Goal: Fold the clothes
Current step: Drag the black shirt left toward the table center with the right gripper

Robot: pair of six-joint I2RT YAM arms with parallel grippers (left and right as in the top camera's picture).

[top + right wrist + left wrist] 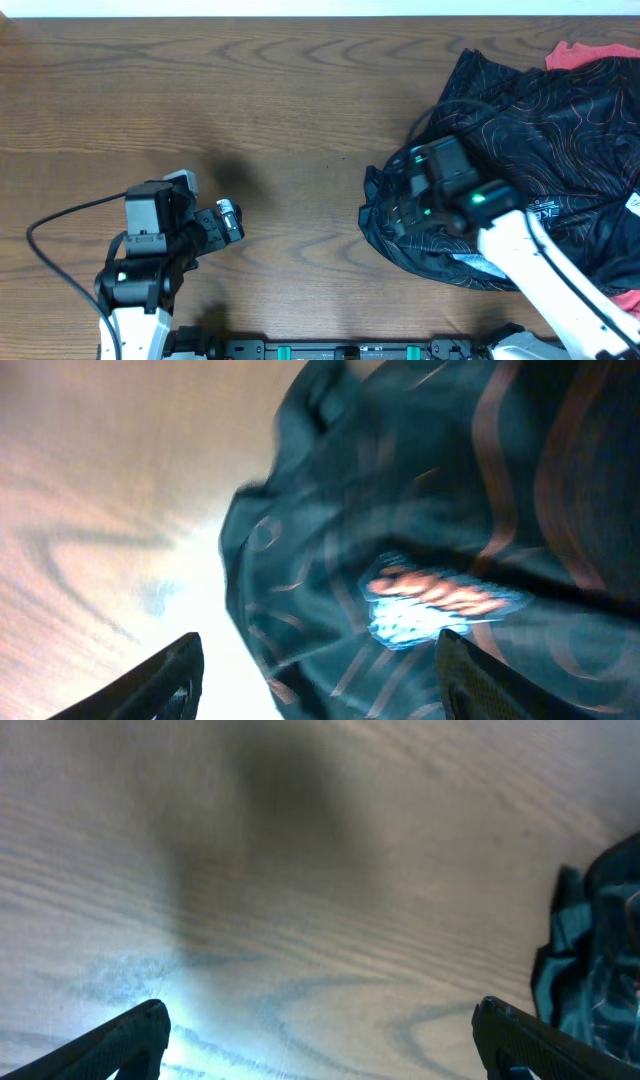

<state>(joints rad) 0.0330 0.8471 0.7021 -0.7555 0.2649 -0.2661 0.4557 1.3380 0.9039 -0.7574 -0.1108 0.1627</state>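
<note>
A black jersey (540, 130) (fine pale contour lines, white lettering) lies crumpled at the right of the wooden surface (250, 110), its left edge bunched.

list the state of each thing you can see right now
black jersey with pale contour lines, crumpled in a heap, not yet folded
coral-red garment, mostly covered by the jersey, only an edge showing
left pincer, open, empty, above bare wooden table
right pincer, open, over the jersey's left edge
</note>
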